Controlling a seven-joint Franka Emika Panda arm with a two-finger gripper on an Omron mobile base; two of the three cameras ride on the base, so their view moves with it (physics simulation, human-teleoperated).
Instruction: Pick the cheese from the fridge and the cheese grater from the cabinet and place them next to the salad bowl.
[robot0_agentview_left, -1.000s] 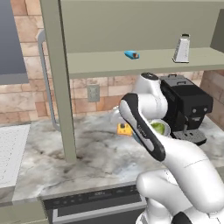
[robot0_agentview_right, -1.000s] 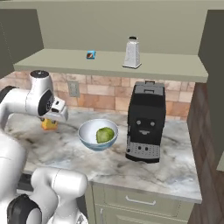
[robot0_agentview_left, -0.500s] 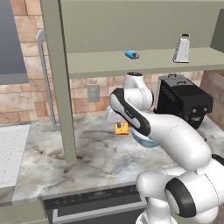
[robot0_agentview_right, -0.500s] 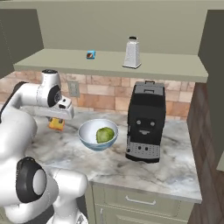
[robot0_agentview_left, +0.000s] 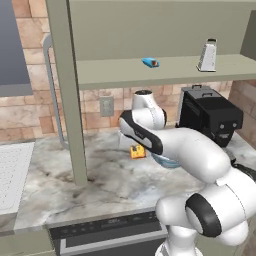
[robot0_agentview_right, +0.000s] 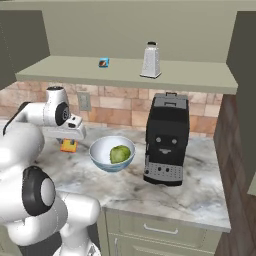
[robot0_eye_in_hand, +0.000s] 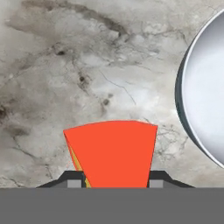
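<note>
My gripper (robot0_agentview_right: 70, 140) is shut on the cheese (robot0_agentview_right: 68, 145), a small yellow-orange wedge with a red-orange side. It hangs low over the marble counter, just left of the salad bowl (robot0_agentview_right: 100, 146). In the hand view the cheese (robot0_eye_in_hand: 111, 153) sits between the fingertips (robot0_eye_in_hand: 72, 178), with the bowl's rim (robot0_eye_in_hand: 183, 105) at the right. From the left base the cheese (robot0_agentview_left: 137, 151) shows under my forearm, beside the bowl (robot0_agentview_left: 161, 160). The cheese grater (robot0_agentview_left: 207, 56) (robot0_agentview_right: 150, 60) stands upright on the cabinet shelf (robot0_agentview_right: 75, 73). The fridge is out of view.
A black coffee machine (robot0_agentview_right: 165, 140) (robot0_agentview_left: 210, 117) stands right of the bowl. A small blue object (robot0_agentview_left: 150, 62) (robot0_agentview_right: 103, 62) lies on the shelf. The open cabinet door (robot0_agentview_left: 65, 90) with its grey bar handle (robot0_agentview_left: 51, 95) reaches down to the counter at the left.
The arm has swung round and carried the cheese a little lower and closer to the bowl. The grip on the cheese holds.
</note>
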